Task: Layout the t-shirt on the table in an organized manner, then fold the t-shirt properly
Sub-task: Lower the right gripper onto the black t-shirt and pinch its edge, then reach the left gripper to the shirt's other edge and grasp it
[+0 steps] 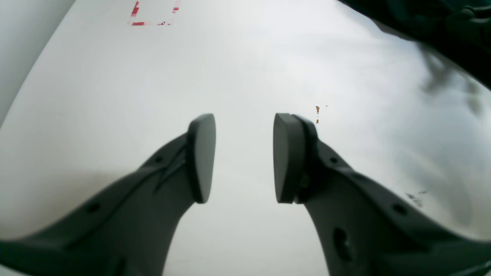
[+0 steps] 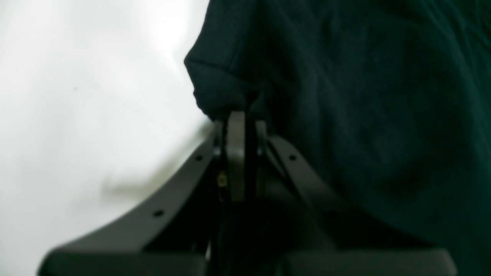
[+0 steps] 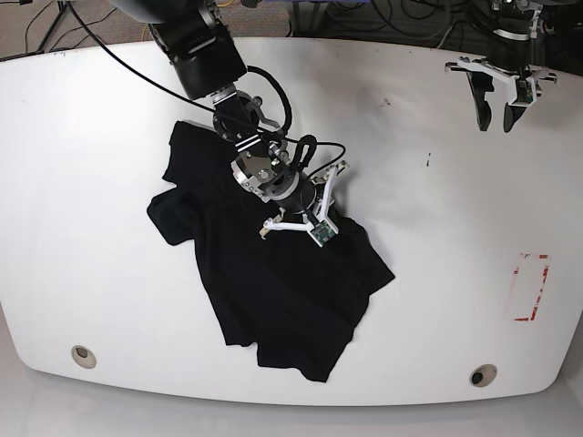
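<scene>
One pincer, my right (image 2: 241, 115), is clamped on a fold of the shirt (image 3: 273, 282); my left (image 1: 244, 157) hangs half-open, empty. Layout step: next, lift and spread.

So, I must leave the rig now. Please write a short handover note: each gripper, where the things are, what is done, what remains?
Right gripper: shut on a fold of the t-shirt at its edge.
Left gripper: open, holding nothing, over bare table, away from the cloth.
T-shirt: crumpled, lying askew near the table's middle.
Done: only this first grip.
Left: spread the shirt flat and straight, then fold it.
</scene>
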You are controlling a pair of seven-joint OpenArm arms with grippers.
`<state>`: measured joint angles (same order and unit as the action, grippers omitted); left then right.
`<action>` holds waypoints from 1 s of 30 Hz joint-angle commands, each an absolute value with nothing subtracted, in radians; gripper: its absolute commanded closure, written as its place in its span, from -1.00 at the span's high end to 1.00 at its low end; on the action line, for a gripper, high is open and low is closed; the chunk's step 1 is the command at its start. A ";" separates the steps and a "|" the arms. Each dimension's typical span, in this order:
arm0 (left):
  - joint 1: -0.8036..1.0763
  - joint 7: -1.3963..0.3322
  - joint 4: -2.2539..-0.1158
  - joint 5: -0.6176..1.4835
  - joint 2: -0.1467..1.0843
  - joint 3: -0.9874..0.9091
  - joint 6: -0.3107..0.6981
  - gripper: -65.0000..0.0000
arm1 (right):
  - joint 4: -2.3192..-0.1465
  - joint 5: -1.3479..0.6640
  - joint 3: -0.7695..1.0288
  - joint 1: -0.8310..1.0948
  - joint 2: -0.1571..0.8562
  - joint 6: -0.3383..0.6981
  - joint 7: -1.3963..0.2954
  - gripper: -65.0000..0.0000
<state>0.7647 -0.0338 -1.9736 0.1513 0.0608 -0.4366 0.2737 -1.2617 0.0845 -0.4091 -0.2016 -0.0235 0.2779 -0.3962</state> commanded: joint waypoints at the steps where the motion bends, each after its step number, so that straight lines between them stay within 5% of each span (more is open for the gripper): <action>1: 0.771 -0.005 -1.989 0.157 0.070 -0.441 0.272 -0.27 | -1.348 0.084 -0.384 -0.205 -0.031 0.272 -0.369 -1.00; 15: 0.733 -0.019 -1.971 0.157 0.102 -0.321 0.272 -0.27 | -1.641 0.094 -0.306 -0.202 -0.028 0.280 -0.421 -1.00; 30: 0.321 -0.478 -1.937 0.163 0.113 -0.024 0.272 -0.27 | -1.825 0.094 -0.295 -0.338 0.036 0.282 -0.456 -1.00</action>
